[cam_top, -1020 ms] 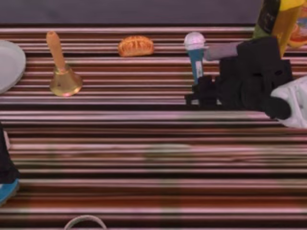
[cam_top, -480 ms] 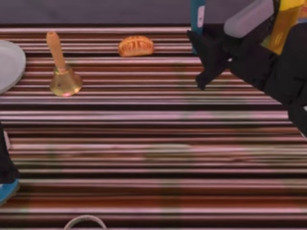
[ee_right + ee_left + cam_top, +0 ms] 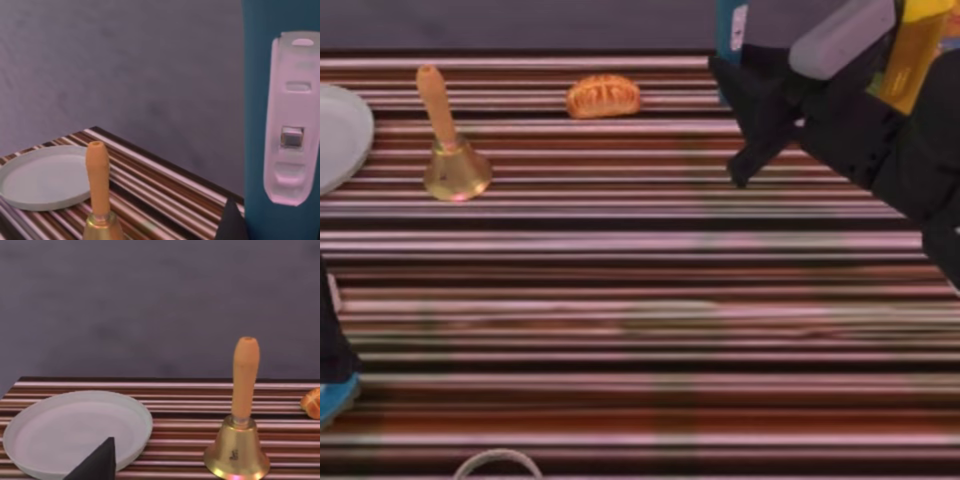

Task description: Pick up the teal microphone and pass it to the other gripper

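The teal microphone [image 3: 729, 24] hangs upright above the table's far right, and my right gripper [image 3: 740, 100] is shut on it. Only a short piece of its teal handle and white strip shows at the upper edge of the top view; its white head is out of view. The right wrist view has the handle [image 3: 260, 100] close up, with the white strip [image 3: 292, 115] and a dark fingertip [image 3: 230, 222] beside it. My left arm [image 3: 330, 350] is parked at the table's left edge. One of its fingertips [image 3: 100, 462] shows, with nothing held.
A brass bell with an orange handle [image 3: 450, 150] stands at the far left, next to a white plate [image 3: 340, 130]. A bread roll [image 3: 604, 96] lies at the back middle. A yellow bottle [image 3: 915, 50] stands behind my right arm. A ring-shaped rim [image 3: 498, 462] peeks in at the front edge.
A second ago the microphone stood on the table in my right gripper. It has since been lifted up and toward the back. Over the last half second almost nothing moved.
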